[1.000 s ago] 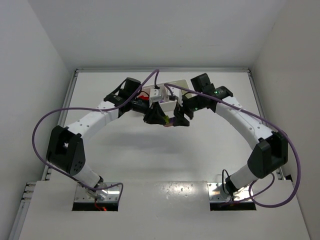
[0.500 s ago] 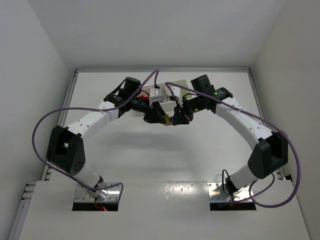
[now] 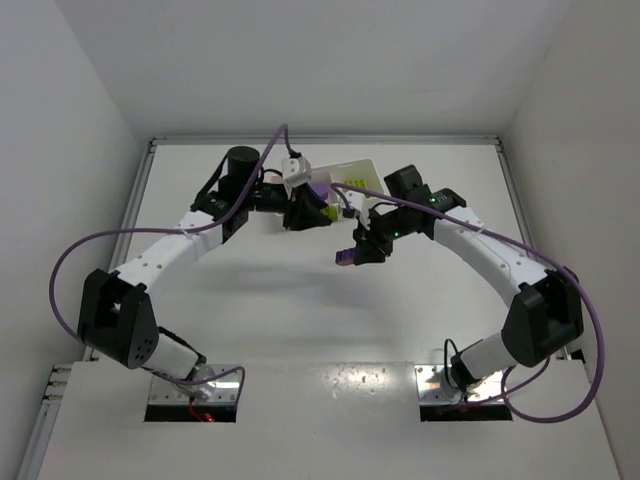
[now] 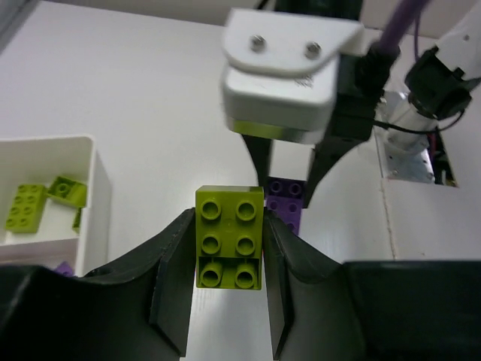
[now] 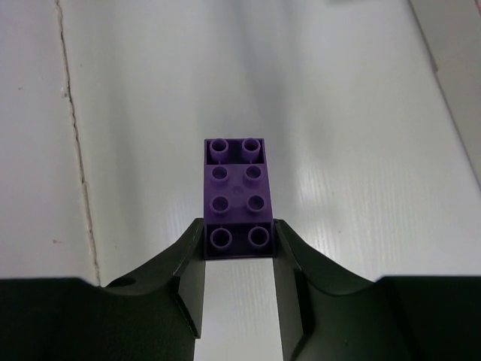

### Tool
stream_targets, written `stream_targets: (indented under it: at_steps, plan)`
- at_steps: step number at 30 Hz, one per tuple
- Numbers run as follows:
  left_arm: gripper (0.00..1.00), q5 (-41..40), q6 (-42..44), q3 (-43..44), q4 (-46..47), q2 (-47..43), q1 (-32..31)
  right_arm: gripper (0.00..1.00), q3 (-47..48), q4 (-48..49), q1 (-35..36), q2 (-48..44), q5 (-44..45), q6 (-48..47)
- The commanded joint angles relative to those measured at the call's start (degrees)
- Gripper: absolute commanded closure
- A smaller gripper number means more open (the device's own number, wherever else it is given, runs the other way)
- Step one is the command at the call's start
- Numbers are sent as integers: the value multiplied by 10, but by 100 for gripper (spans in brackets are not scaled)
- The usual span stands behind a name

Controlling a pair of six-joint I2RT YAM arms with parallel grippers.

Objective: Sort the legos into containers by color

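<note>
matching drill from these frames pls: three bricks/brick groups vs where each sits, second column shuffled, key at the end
Things:
1. lime green six-stud plastic brick
2. purple plastic brick
3. loose lime green bricks

Places:
a. lying in a compartment of the white plastic tray
b. clamped in the right gripper
c. clamped in the left gripper

Pairs: 1-c, 2-b, 3-a

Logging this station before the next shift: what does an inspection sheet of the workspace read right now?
Surface: white table, one seam line.
Job's things: white tray holding sorted green bricks in one compartment; held green brick; purple brick.
Clutter: nothing seen.
Grippers: left gripper shut on held green brick; right gripper shut on purple brick.
Cables: purple cables looping off both arms.
Surroundings: white walls on three sides.
</note>
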Motion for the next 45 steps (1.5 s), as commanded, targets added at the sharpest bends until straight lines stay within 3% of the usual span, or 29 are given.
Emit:
stream_targets:
  at_steps: [1,6,13,19,21,24,26,28,31,32,33,37,39,42,45]
  plan:
    - [100,-43,-51,11,85,-13,10,100,-25,7,-7,-37,21,-8]
    - [100,-157,-121,74,120,88,4,100,-58,27,-27,-78,62,60]
    - [100,-195,-158,332,63,306,-6,100,-105,16,-79,-134,87,96]
    - [99,-206,-197,481,5,447,-6,100,-77,16,-120,-128,98,96]
    - [93,-219,-202,526,-7,492,-6,100,-63,16,-128,-122,98,96]
    - [69,-219,-210,564,-13,532,-11,100,-49,16,-142,-116,98,96]
    - [46,-224,-217,577,-13,538,-12,100,-44,22,-147,-111,98,101]
    - [37,-224,-224,578,-3,544,-12,100,-44,39,-147,-111,93,111]
    - [31,-224,-231,566,27,527,-5,100,-38,87,-147,-96,93,154]
    - [7,-230,-240,555,43,502,-5,100,-31,103,-147,-86,93,169]
    - [0,-230,-247,535,57,486,7,100,-20,118,-139,-69,104,196]
    - [0,-277,-325,501,112,400,51,100,24,234,-126,-1,138,291]
    - [0,-297,-389,508,80,368,94,100,69,267,-119,38,162,321]
    - [0,-269,-385,528,-20,360,160,100,150,302,-95,121,180,343]
    - [0,-225,-356,432,-26,297,205,100,263,267,-66,225,180,343]
